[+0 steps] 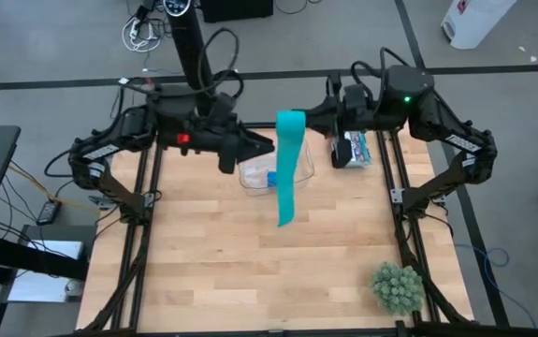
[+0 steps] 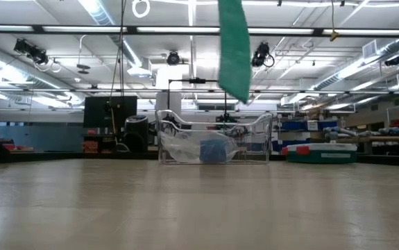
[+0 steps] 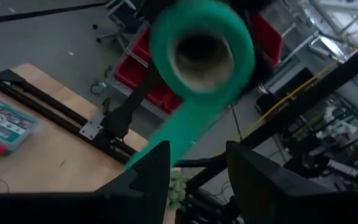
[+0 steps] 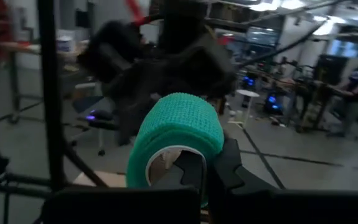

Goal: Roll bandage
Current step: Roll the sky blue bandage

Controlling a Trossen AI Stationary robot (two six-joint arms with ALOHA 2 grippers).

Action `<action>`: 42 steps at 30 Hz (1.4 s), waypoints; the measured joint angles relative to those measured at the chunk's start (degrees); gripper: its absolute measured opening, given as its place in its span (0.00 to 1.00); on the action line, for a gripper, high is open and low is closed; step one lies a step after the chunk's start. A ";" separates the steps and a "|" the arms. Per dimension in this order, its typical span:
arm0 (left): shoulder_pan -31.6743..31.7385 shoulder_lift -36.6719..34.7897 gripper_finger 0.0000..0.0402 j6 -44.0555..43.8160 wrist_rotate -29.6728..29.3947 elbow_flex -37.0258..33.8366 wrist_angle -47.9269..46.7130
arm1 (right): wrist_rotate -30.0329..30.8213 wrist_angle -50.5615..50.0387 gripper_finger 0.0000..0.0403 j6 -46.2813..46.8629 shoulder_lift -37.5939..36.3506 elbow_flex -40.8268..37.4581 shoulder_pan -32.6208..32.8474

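The teal bandage is a roll [image 1: 290, 120] held high over the table's far middle, with a loose ribbon [image 1: 287, 183] hanging from it. In the low view the ribbon [image 2: 234, 48] ends in the air, well clear of the table. My right gripper [image 4: 210, 171] is shut on the roll [image 4: 177, 134]. My left gripper [image 3: 194, 171] is open just left of the roll, facing the roll's hollow end [image 3: 200, 53]. The ribbon [image 3: 172, 140] passes in front of its fingers, and I see no touch. My right gripper holds the roll by its wall [image 4: 197, 155], one finger inside the hollow core [image 4: 190, 171] and one outside [image 4: 231, 168]. It comes level from the table's right. The roll is lifted clear, and its loose ribbon hangs slack below.
A clear plastic container [image 1: 298, 171] stands under the roll at the table's far middle, with a blue roll [image 2: 213, 150] in it. A first-aid box [image 1: 353, 150] lies at the far right. A green plant ball [image 1: 398, 286] sits at the near right corner.
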 joint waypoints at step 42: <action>-0.02 4.91 0.35 12.21 -9.73 0.00 -1.10 | -1.51 1.99 0.00 23.15 -1.82 0.02 -2.73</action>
